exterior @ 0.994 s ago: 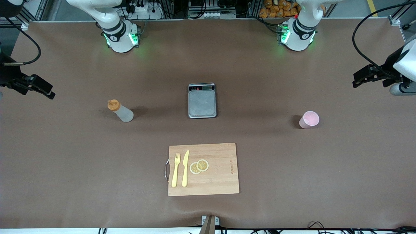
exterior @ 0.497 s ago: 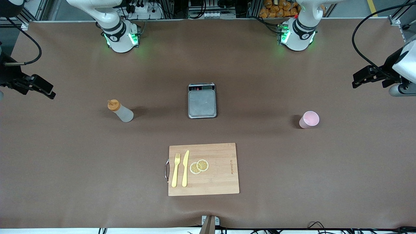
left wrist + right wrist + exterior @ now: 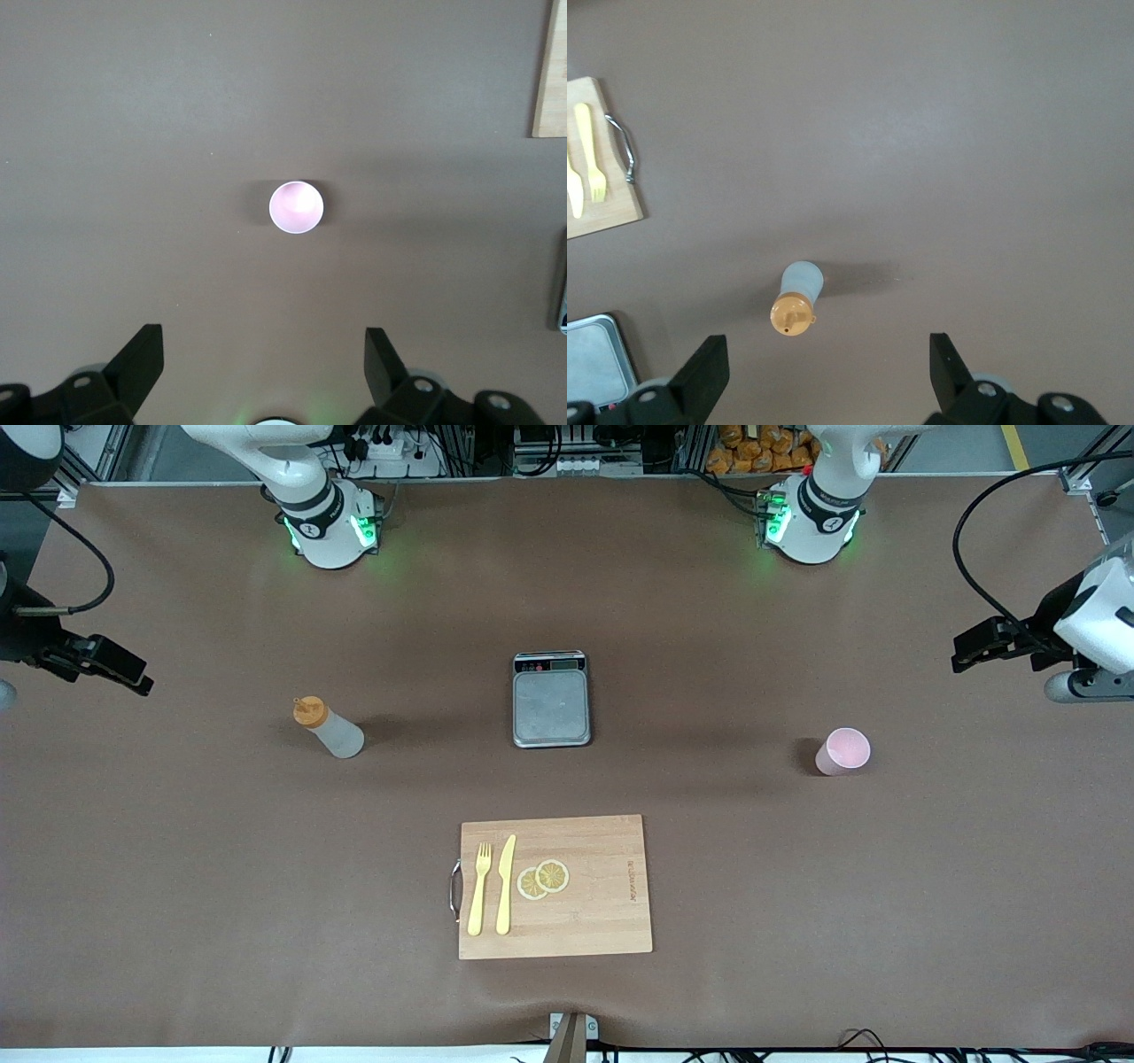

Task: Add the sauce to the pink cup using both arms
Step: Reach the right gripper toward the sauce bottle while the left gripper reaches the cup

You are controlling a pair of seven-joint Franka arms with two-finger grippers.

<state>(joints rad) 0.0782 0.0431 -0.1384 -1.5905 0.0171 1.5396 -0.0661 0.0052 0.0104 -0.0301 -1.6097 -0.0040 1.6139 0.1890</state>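
While both arms hang high at the two ends of the brown bench (image 3: 177, 868), we see nothing held. Toward the front camera lies a wooden cutting board (image 3: 602, 921) (a yellow fork (image 3: 478, 889), a yellow knife (image 3: 505, 884) and two lemon slices (image 3: 543, 879) on it), and a grey scale (image 3: 550, 699) sits mid-bench. Our left pincer (image 3: 264, 359) hovers over the bench near the pink cup (image 3: 842, 750), fingers spread wide. Our right pincer (image 3: 829, 363) hovers near the sauce (image 3: 328, 727), likewise spread. Cup and sauce stand upright, well apart, the scale between them.
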